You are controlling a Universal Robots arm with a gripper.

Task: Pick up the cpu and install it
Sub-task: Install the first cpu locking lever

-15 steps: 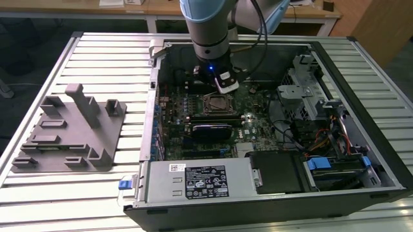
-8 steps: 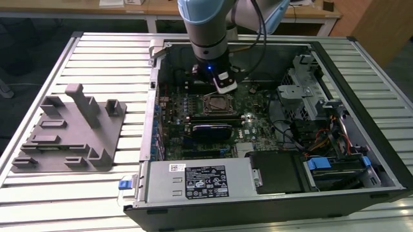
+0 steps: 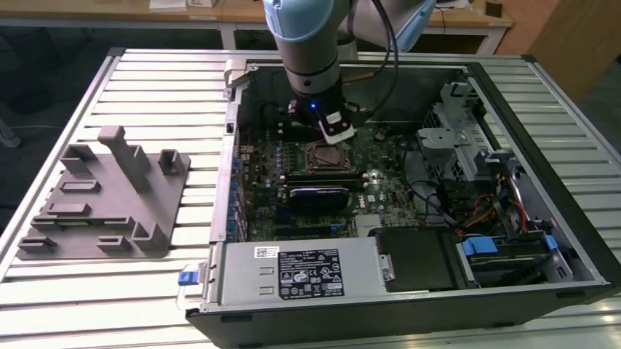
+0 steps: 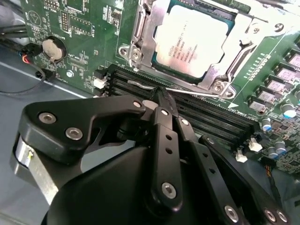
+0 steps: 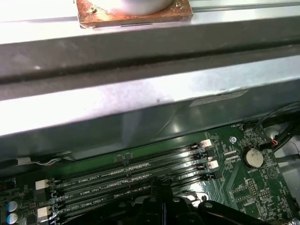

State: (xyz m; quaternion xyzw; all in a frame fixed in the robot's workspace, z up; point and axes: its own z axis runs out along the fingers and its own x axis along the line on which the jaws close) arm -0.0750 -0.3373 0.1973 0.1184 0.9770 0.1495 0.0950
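Note:
The cpu (image 4: 192,42), a silvery-grey square chip, lies inside the motherboard socket under its metal load frame (image 4: 140,37) in the second wrist view. My gripper (image 4: 161,97) is shut with its black fingertips together, just beside the socket. They are at the thin wire lever (image 4: 201,95) that runs along the socket's edge over the memory slots (image 4: 220,119). Whether the tips touch the lever I cannot tell. In the exterior view the gripper (image 3: 335,136) hangs low inside the open computer case, right above the socket (image 3: 327,155).
Case walls (image 3: 233,145) surround the board. A drive cage (image 3: 466,142) and cables stand at the exterior view's right, with a power supply (image 3: 301,273) at the front. A grey fixture (image 3: 97,196) sits on the slatted table. A coin battery (image 5: 253,157) lies near the memory slots (image 5: 126,176).

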